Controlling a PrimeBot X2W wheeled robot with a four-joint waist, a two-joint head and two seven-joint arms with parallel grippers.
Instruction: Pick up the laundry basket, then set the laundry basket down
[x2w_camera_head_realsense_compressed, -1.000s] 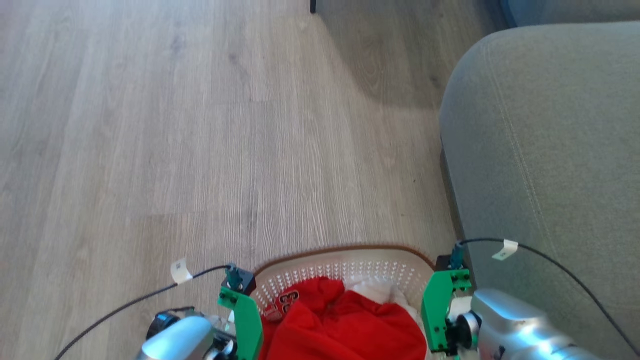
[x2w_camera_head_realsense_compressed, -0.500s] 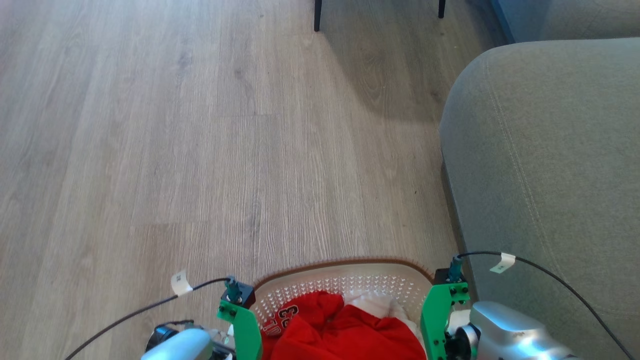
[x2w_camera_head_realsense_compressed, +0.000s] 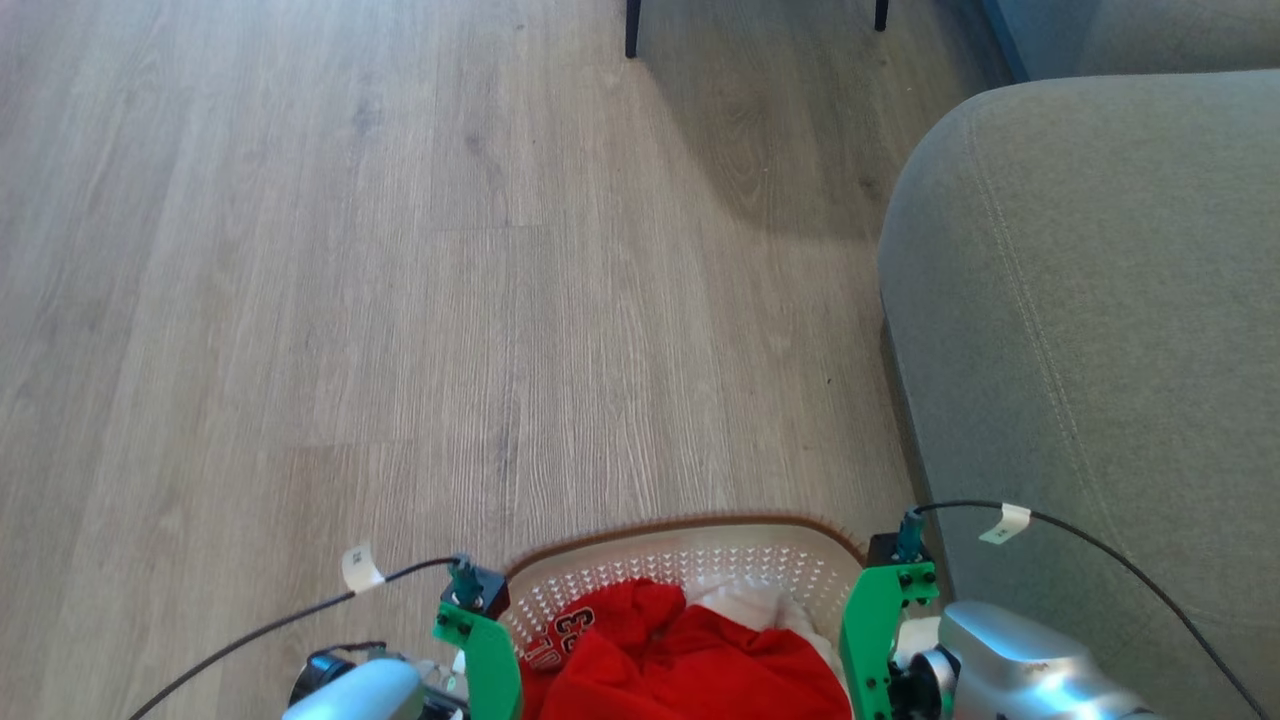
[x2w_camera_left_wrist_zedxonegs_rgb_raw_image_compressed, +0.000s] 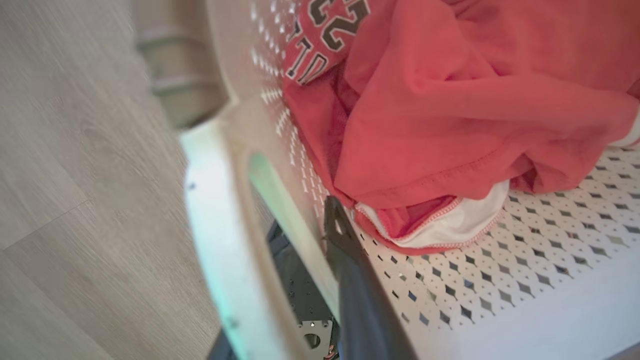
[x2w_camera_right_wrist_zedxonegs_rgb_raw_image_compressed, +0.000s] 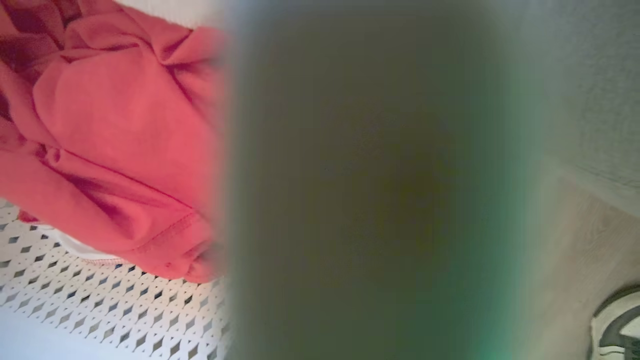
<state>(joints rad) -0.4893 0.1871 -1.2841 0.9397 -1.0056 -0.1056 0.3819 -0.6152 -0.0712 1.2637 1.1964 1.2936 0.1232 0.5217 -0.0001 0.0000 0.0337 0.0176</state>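
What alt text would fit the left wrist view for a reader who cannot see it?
The left gripper clamps the wall of the laundry basket, one dark finger inside, the other outside by the white handle. A crumpled red jersey and a white garment lie in it; wood floor shows at left.

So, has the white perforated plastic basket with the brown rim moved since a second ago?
No: the white perforated basket keeps its place beside the grey fabric sofa; the whole view shifted down, so the camera moved.
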